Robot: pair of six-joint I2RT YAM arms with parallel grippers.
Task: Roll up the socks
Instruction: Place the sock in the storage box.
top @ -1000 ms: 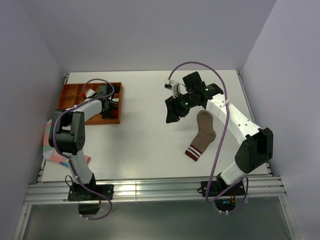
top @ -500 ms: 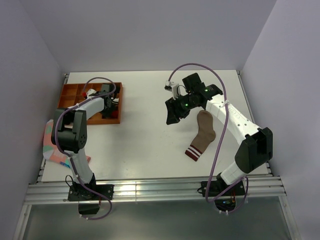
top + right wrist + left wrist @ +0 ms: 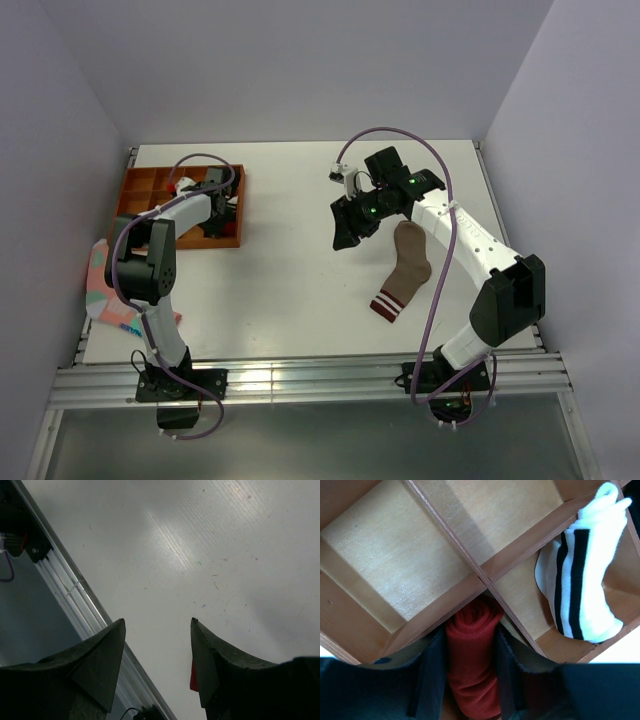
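Stowing rolled bright red fabric sock (image 3: pixel 472 680) in brown wooden divided tray (image 3: pixel 140 186), far left; left end effector (image 3: pixel 470 645) flanking it, clamped or loose impossible to tell. Right end effector (image 3: pixel 157 650) apart, empty, beside flat tan-brown striped-cuff sock (image 3: pixel 405 265): probably next to roll.

White table (image 3: pixel 290 290) inside plain pale walls (image 3: pixel 300 70).
Its top has small specks (image 3: pixel 216 582) and a soft glare; a metal rail (image 3: pixel 320 380) runs along the near edge, with grey floor (image 3: pixel 330 440) below.

Red sock (image 3: pixel 472 670) between jaws, perhaps gripped, wooden tray (image 3: pixel 395 565)
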